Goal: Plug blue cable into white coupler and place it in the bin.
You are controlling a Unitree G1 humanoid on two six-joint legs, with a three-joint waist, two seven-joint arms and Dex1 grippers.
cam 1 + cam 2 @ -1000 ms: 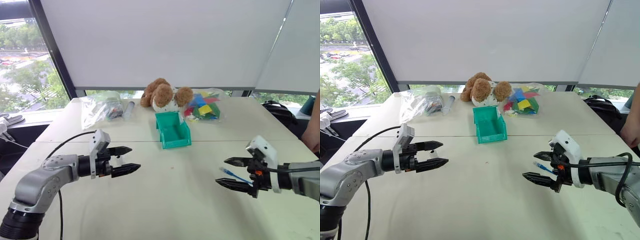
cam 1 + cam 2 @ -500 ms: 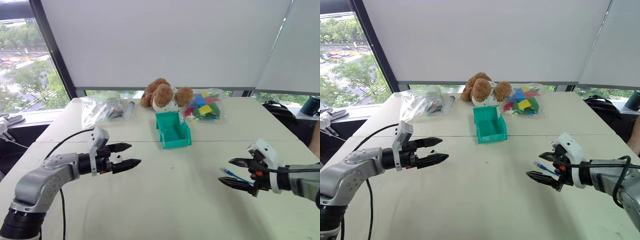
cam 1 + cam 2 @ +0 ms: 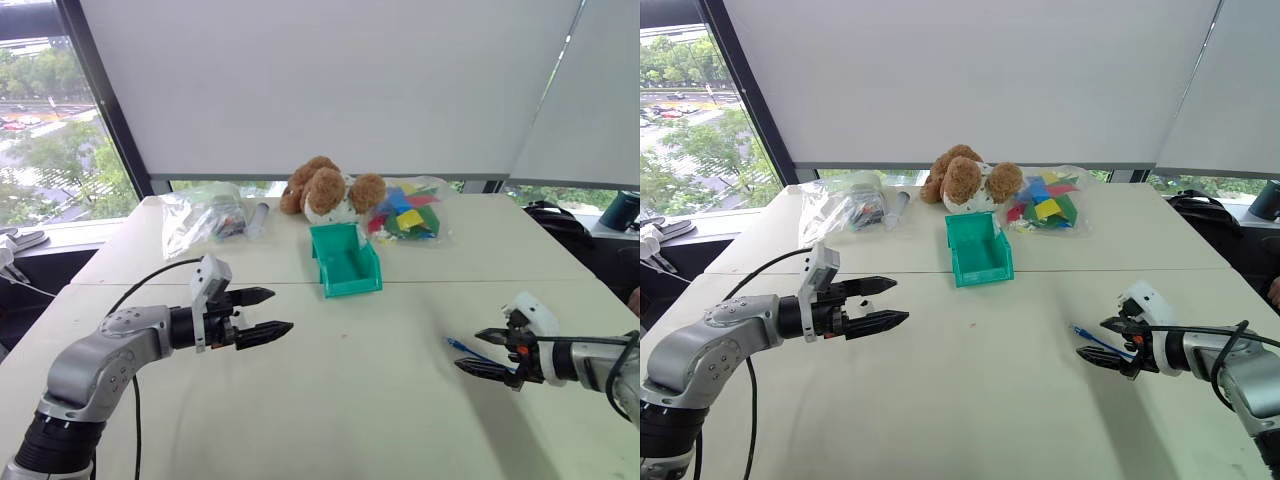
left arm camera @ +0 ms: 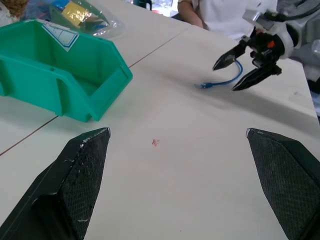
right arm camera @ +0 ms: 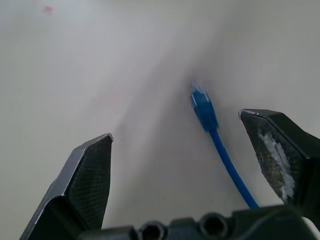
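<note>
With both jaws spread and empty, you are finding the blue cable (image 3: 468, 350) lying unplugged on the surface at lower right beside the right gripper (image 3: 489, 352), while the bin (image 3: 345, 261) is waiting at centre.

Two black fingertips (image 4: 82, 170) spread wide over the pale bench (image 4: 180, 170). Teal bin (image 4: 60, 80) nearby, open front toward the middle. Farther off, blue cable (image 4: 222, 82) lying curved on the bench, right hand (image 4: 237, 67) poised above it, fingers apart.
</note>
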